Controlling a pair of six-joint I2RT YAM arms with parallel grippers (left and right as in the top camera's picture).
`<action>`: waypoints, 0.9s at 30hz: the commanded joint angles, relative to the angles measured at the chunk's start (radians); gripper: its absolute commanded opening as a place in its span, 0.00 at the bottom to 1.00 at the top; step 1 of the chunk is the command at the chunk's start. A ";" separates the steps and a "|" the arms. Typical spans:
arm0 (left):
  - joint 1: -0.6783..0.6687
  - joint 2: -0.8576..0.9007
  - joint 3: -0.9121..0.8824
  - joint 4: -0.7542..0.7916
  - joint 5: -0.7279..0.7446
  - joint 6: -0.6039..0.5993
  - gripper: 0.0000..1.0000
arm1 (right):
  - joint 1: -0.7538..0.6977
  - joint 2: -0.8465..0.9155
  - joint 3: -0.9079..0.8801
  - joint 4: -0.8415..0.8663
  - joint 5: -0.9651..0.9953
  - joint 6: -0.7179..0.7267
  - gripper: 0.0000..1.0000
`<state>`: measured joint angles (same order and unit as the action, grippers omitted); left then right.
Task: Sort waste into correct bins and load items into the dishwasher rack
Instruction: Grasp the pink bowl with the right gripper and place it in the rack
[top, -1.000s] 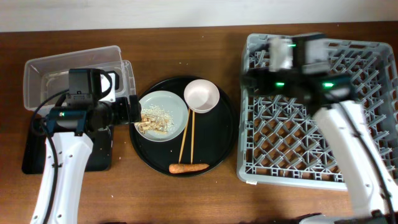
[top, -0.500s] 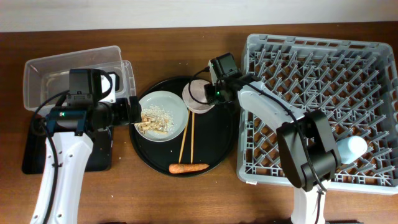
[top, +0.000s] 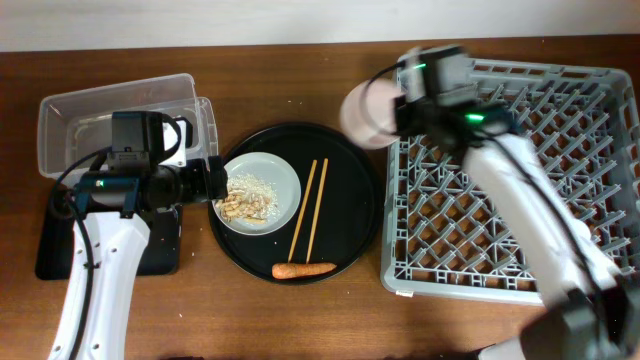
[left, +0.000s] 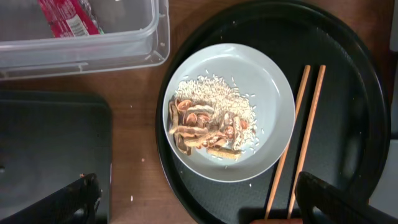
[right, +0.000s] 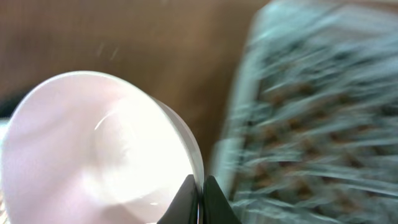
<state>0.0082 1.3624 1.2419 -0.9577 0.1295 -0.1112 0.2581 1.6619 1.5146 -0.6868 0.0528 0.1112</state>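
Observation:
My right gripper (top: 398, 110) is shut on the rim of the white-pink bowl (top: 365, 115), held in the air beside the dishwasher rack's (top: 510, 190) left far corner. In the right wrist view the jaws (right: 200, 193) pinch the bowl's (right: 93, 143) thin wall, and the rack (right: 311, 124) is blurred. My left gripper (top: 215, 180) stands open at the left edge of the grey-green plate (top: 280, 175), which holds food scraps (left: 205, 124). Chopsticks (top: 310, 208) and a carrot (top: 304, 269) lie on the round tray. A red wrapper (left: 65, 15) lies in the clear tub (top: 110, 120).
The round black tray (top: 350, 225) sits between the tub and the rack. A shallow black rectangular tray (top: 50, 255) lies under my left arm, in front of the tub. Bare wooden table (top: 290, 100) runs along the far side.
My right gripper shut on the bowl's rim and lifted it off the round tray toward the rack. The two chopsticks now lie uncovered, side by side. The left arm has not moved.

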 joint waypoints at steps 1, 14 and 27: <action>0.003 -0.003 0.003 -0.002 -0.003 0.019 0.99 | -0.112 -0.145 0.026 -0.011 0.300 -0.072 0.04; 0.003 -0.003 0.003 0.001 0.005 0.019 0.99 | -0.461 0.347 0.024 0.083 1.416 0.029 0.04; 0.003 -0.003 0.003 0.002 0.005 0.019 0.99 | -0.349 0.392 0.024 -0.152 0.734 0.120 0.34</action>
<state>0.0082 1.3632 1.2419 -0.9565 0.1303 -0.1112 -0.0971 2.0411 1.5368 -0.8158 0.9066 0.2054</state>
